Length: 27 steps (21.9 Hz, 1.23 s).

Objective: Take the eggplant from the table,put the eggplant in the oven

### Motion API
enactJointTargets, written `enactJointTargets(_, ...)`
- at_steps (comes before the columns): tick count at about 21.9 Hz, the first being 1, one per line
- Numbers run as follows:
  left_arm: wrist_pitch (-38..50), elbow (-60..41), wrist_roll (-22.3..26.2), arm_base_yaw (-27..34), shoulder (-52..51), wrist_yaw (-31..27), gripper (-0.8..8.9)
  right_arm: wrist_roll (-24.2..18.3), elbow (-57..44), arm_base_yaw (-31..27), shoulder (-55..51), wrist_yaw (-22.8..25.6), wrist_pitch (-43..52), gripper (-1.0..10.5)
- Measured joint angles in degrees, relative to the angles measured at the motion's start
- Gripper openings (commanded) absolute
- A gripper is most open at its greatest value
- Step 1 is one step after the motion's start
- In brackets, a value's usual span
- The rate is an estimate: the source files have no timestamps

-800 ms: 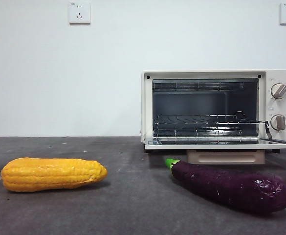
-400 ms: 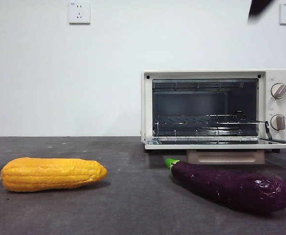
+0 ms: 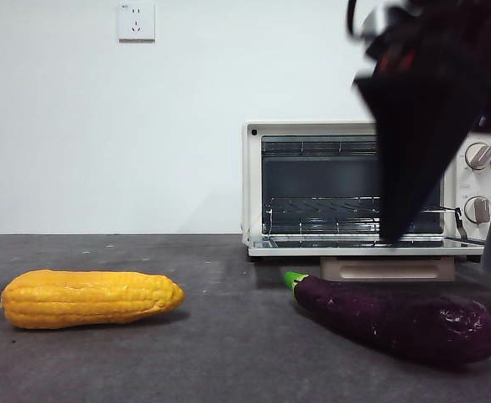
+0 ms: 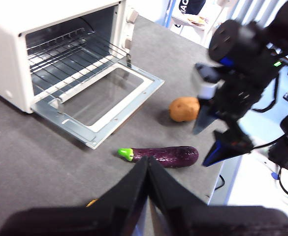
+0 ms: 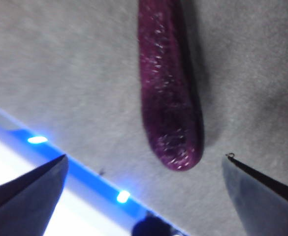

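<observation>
The dark-purple eggplant (image 3: pixel 396 323) lies on the grey table (image 3: pixel 228 353) in front of the cream oven (image 3: pixel 253 180), green stem tip toward the oven's left side. The oven door (image 3: pixel 371 246) lies open and flat, and the wire rack shows inside. My right gripper (image 3: pixel 446 250) hangs open above the eggplant's thick end, one jaw big and dark before the oven. In the right wrist view the eggplant (image 5: pixel 168 93) lies lengthwise between the spread jaws of that gripper (image 5: pixel 146 156), untouched. My left gripper (image 4: pixel 147 164) waits shut, high above the table.
A yellow corn cob (image 3: pixel 90 298) lies on the table at the left. A brown potato (image 4: pixel 184 109) sits beside the eggplant, near the open oven door (image 4: pixel 104 98). A white wall with sockets stands behind.
The right arm has dropped into the front view from the top right and now hangs before the oven above the eggplant. Eggplant, corn and oven have not moved.
</observation>
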Motion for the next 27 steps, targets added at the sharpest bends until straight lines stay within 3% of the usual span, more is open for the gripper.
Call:
enactJointTargets(6,0.0,0.0,0.0,0.0,0.0,0.0,-0.06,1.9,0.0,2.1,8.0,4.2,3.3,5.3)
enactJointTargets(9,0.0,0.0,0.0,0.0,0.0,0.0,-0.06,3.1,-0.1,2.3,10.5,4.7,3.8,3.4)
enactJointTargets(12,0.0,0.0,0.0,0.0,0.0,0.0,-0.06,3.4,-0.1,2.3,11.9,4.8,3.8,3.3)
enactJointTargets(15,0.0,0.0,0.0,0.0,0.0,0.0,-0.06,4.3,-0.1,2.3,12.0,5.8,3.8,0.9)
enactJointTargets(19,0.0,0.0,0.0,0.0,0.0,0.0,-0.06,4.8,-0.1,2.7,12.0,6.2,3.8,0.2)
enactJointTargets(23,0.0,0.0,0.0,0.0,0.2,0.0,-0.06,6.0,-0.1,6.0,10.9,6.2,3.6,0.2)
enactJointTargets(27,0.0,0.0,0.0,0.0,1.2,-0.1,-0.06,9.2,-0.1,11.4,1.0,4.2,3.5,0.0)
